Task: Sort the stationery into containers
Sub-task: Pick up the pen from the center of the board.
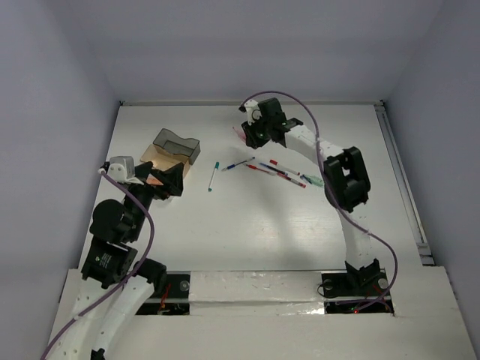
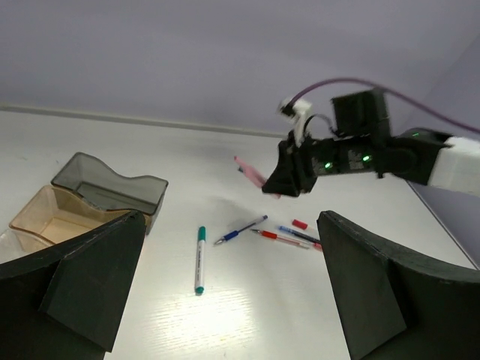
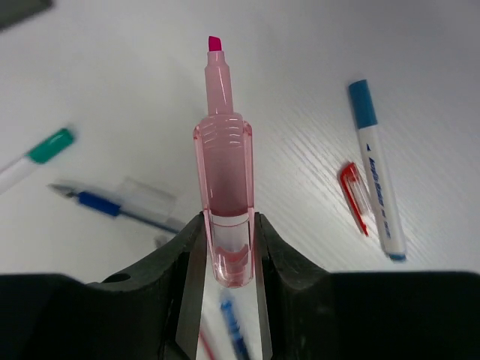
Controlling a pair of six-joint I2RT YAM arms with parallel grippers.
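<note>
My right gripper (image 3: 227, 240) is shut on the clear end of a pink highlighter (image 3: 223, 172), whose uncapped tip points away from the jaws. It hangs above the table at the far middle (image 1: 251, 135), over the scattered pens. Below it lie a teal-capped white marker (image 1: 213, 177), a blue pen (image 1: 238, 164), a red pen (image 2: 281, 238) and a blue-capped white marker (image 3: 377, 169). At the left stand the containers: a smoky grey tray (image 1: 178, 145) and a tan clear tray (image 2: 56, 217). Beside them my left gripper (image 2: 231, 221) is open and holds nothing.
A loose red cap (image 3: 355, 196) lies next to the blue-capped marker. Purple cables (image 1: 150, 225) run along both arms. Walls close the table at the back and both sides.
</note>
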